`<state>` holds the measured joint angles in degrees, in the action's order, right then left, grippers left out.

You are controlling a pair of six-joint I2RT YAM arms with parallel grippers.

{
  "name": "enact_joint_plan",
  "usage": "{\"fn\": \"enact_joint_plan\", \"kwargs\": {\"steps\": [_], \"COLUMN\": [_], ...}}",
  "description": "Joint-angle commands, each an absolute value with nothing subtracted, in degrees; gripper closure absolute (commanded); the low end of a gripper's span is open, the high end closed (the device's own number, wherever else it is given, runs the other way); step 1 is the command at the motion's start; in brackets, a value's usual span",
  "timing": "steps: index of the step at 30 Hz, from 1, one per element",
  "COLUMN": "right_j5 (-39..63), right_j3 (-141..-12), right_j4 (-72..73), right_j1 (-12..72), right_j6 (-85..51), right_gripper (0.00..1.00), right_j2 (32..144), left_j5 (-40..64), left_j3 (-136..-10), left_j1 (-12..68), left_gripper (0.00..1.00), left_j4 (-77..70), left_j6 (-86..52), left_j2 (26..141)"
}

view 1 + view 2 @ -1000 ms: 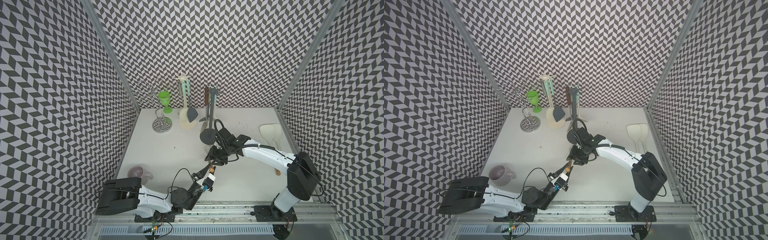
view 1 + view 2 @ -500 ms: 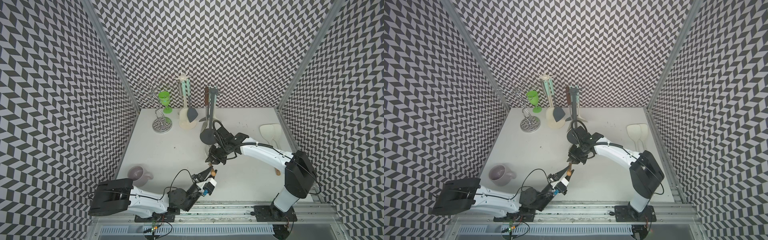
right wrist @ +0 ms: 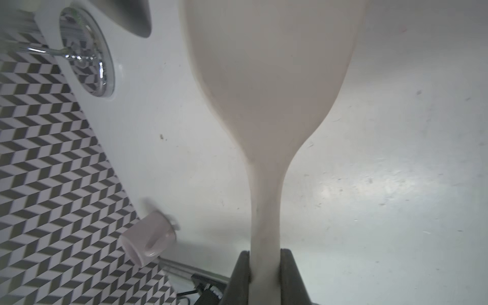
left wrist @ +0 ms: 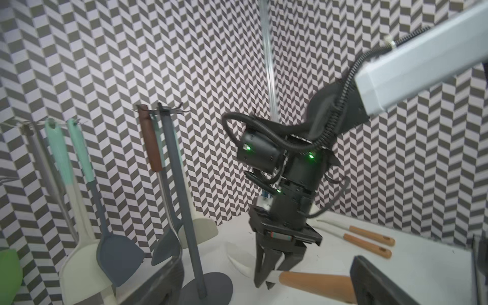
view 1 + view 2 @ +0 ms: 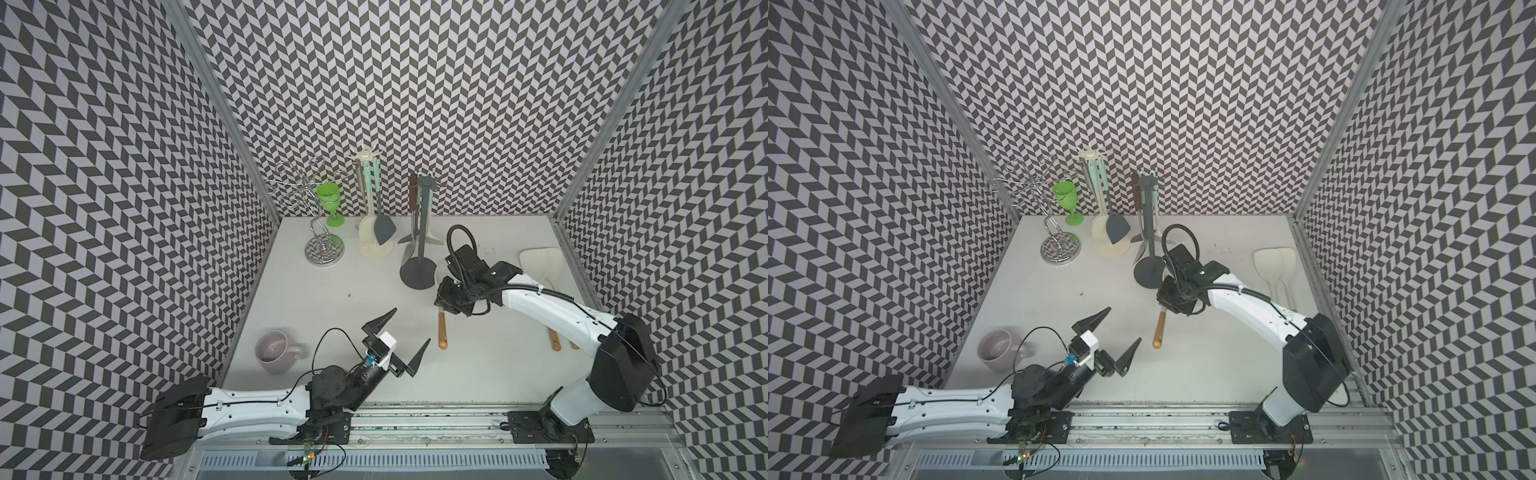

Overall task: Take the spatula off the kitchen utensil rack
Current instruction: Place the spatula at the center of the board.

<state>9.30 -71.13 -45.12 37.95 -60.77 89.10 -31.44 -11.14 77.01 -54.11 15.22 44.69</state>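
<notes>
And the right gripper (image 3: 265, 264) had it, jaws pinched on the thin cream neck of the spatula (image 5: 441, 336). The blade filled the right wrist view and the wooden handle stuck out toward the front rail. The spatula was off the dark rack (image 5: 424, 224), held low over the table (image 5: 332, 299) just beside the rack's round base; whether the blade brushed the tabletop, I couldn't tell. The left gripper (image 5: 412, 324) stood spread wide and empty, near the handle's end but apart from it. My read was a light tool, stiff in the wood and soft in the blade, so a hold on the blade would flex and slip. The neck, or the wood close to it, looked the safest place, though so narrow a pinch might let the handle swing
</notes>
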Motion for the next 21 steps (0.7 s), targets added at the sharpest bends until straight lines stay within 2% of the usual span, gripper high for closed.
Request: {"fn": "enact_joint_plan", "kwargs": {"steps": [1, 6, 11, 16, 21], "right_j5": [-2.71, -15.73, -27.3, -23.2, -16.84], "right_j3": [-69.12, -64.81, -56.95, -48.95, -43.6], "right_j4": [-45.73, -42.06, -31.59, -21.97, -14.28], "right_j1": [37.22, 35.98, 34.91, 27.81, 20.88], "right_j6": [-55.28, -46.25, -29.96, -15.82, -5.25], "right_gripper": [1.0, 1.0, 1.0, 1.0, 1.0], "right_j2": [84.51, 78.44, 71.34, 66.27, 63.64], "left_j5": [-28.57, -24.01, -13.64, -5.62, -3.32], "left_j3": [-11.82, -13.7, -15.84, -17.52, -17.69], "left_j1": [75.46, 71.54, 62.97, 56.14, 52.9], "left_gripper": [0.0, 0.0, 0.0, 0.0, 0.0], "left_j4": [-52.58, -49.13, -45.82, -44.83, -44.13], "left_j6": [9.34, 3.89, -5.62, -12.8, -15.88], "left_j2": [43.91, 46.12, 50.72, 55.64, 56.16]}}
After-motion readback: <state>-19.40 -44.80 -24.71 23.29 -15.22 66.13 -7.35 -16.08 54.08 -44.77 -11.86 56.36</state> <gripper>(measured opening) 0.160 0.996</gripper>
